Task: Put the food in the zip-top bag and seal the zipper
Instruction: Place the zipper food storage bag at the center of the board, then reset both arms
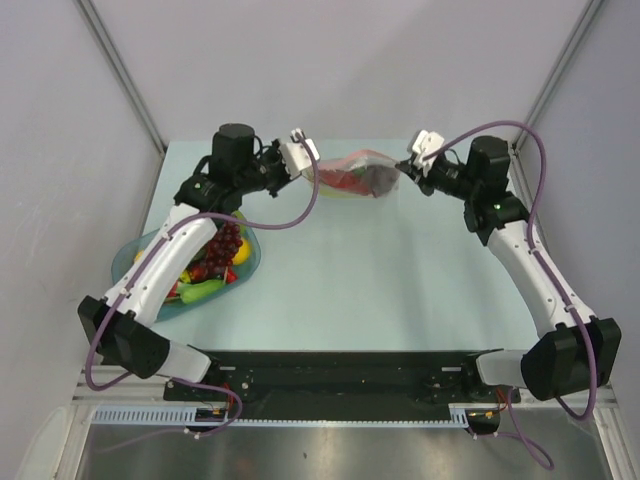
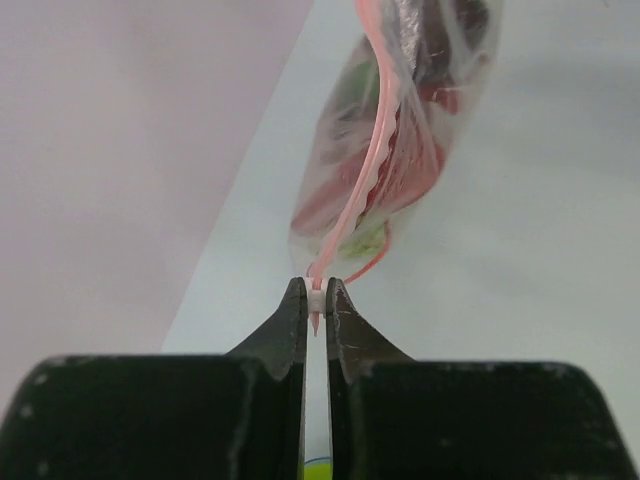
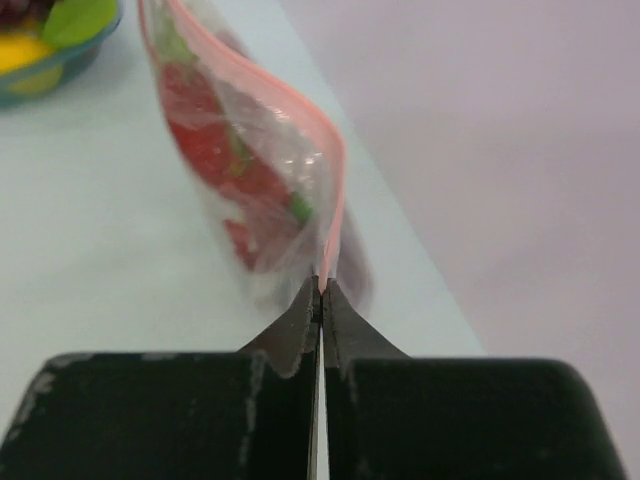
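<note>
The zip-top bag [image 1: 358,173] is held up near the far edge of the table [image 1: 400,270], stretched between the two arms. The left gripper [image 2: 315,295] is pressed together on one end of the pink zipper [image 2: 375,150], with the strip pinched between its jaws. The right gripper [image 3: 320,290] is pinched on the other end in the same way. The bag is probably held so because a taut mouth keeps the two halves of the strip lined up for pressing. Red and green food [image 3: 205,150] is seen through the clear plastic, hanging below the strip.

In the left wrist view a thin pink loop stands away from the main strip close to the jaws (perhaps a part not yet joined), so it cannot be told if the seal is complete.

A translucent blue-green dish [image 1: 250,262] is left under the left arm, well apart from the bag. A dark grape bunch [image 1: 225,240] and a green vegetable [image 1: 203,290] lie in it, though the filling seems finished.
</note>
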You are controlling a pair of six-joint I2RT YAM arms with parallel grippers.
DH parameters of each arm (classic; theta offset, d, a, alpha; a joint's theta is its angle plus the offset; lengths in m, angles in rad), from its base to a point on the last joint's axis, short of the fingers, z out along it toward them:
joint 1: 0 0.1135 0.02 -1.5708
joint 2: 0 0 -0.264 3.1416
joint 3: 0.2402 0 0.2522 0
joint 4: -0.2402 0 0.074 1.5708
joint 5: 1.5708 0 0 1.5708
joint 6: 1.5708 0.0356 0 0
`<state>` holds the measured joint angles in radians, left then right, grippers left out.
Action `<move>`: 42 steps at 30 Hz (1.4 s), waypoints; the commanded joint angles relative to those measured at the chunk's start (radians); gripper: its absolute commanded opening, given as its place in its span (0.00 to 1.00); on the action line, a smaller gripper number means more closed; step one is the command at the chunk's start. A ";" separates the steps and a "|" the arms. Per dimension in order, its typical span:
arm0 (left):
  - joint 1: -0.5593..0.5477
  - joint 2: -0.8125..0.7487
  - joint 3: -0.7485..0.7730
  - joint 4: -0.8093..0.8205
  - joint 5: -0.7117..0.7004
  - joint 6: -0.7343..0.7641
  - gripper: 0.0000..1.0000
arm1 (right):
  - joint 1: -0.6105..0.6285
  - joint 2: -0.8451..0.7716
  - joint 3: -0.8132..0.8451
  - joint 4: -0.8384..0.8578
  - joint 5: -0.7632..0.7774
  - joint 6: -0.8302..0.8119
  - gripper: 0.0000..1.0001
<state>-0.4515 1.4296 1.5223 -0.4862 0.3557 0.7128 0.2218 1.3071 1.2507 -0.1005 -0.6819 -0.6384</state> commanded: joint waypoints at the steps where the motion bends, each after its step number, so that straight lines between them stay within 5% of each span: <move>1: -0.064 -0.032 -0.178 -0.029 0.095 0.057 0.00 | 0.053 -0.029 -0.205 -0.106 -0.059 -0.245 0.00; 12: -0.226 -0.156 -0.593 -0.057 0.132 -0.082 0.00 | 0.195 -0.227 -0.577 -0.366 -0.004 -0.386 0.00; 14: -0.251 -0.196 -0.628 -0.046 0.144 -0.148 0.05 | 0.233 -0.293 -0.620 -0.346 0.034 -0.365 0.07; 15: -0.262 -0.210 -0.634 -0.043 0.158 -0.173 0.16 | 0.244 -0.307 -0.623 -0.344 0.073 -0.357 0.13; 17: -0.265 -0.245 -0.630 -0.052 0.177 -0.222 0.35 | 0.266 -0.327 -0.608 -0.361 0.105 -0.322 0.40; 18: -0.265 -0.253 -0.619 -0.064 0.177 -0.230 0.57 | 0.266 -0.330 -0.565 -0.375 0.128 -0.305 0.65; 20: -0.263 -0.285 -0.567 -0.106 0.154 -0.257 0.76 | 0.261 -0.330 -0.507 -0.428 0.157 -0.241 0.78; 21: -0.256 -0.299 -0.545 -0.123 0.137 -0.263 0.94 | 0.254 -0.331 -0.443 -0.459 0.166 -0.227 0.82; 22: -0.247 -0.313 -0.500 -0.141 0.128 -0.277 1.00 | 0.245 -0.335 -0.406 -0.523 0.159 -0.215 0.84; 25: -0.167 -0.336 -0.354 -0.265 0.112 -0.309 1.00 | 0.177 -0.362 -0.289 -0.591 0.128 -0.134 0.91; 32: 0.302 -0.232 0.001 -0.459 0.282 -0.466 1.00 | -0.076 -0.344 -0.096 -0.585 0.053 0.158 0.98; 36: 0.505 -0.236 -0.016 -0.425 0.351 -0.536 1.00 | -0.293 -0.279 -0.083 -0.545 -0.008 0.354 1.00; 42: 0.596 -0.284 -0.215 -0.321 0.243 -0.618 1.00 | -0.394 -0.198 -0.146 -0.515 0.011 0.477 1.00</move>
<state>0.1169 1.1732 1.3975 -0.8379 0.6224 0.1799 -0.1417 1.0821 1.1351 -0.6353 -0.6632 -0.3138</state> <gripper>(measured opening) 0.996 0.994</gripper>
